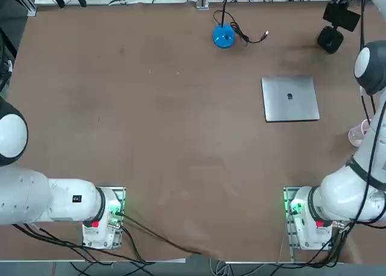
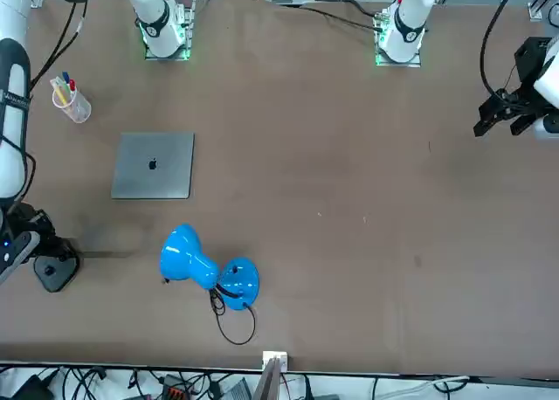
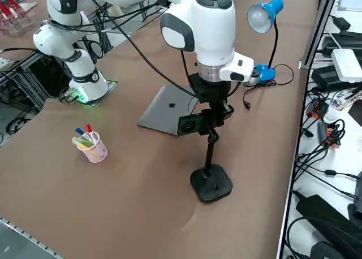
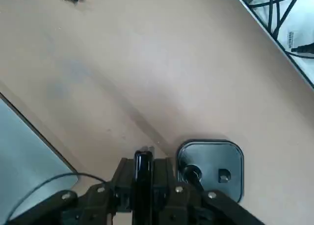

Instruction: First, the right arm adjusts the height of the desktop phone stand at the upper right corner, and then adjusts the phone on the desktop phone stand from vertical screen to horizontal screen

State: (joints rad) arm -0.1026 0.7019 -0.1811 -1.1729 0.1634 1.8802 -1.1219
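On the brown worktop (image 3: pixel 141 202), close to the robot's edge, the right arm (image 1: pixel 353 194) rises from its green-lit base plate near the right-hand corner and reaches along the right edge toward the far corner. Just past the base, by the right edge, stands a clear pink cup (image 3: pixel 94 146) holding coloured pens. Farther on, a closed silver laptop (image 1: pixel 290 99) lies flat, well inside the right edge. Beyond it, at the far right corner, stands the desktop phone stand (image 3: pixel 211 182): its dark base sits on the worktop and a thin pole goes up to the clamp head. The right gripper (image 3: pixel 214 113) hangs directly above the stand, pointing down, its jaws drawn tight on the phone (image 4: pixel 143 178), a thin black slab seen edge-on between them in the wrist view; the phone sits at the top of the stand. Along the far edge, left of the stand, a blue desk lamp (image 3: pixel 266 21) stands on a round blue base with its cable looped beside it.
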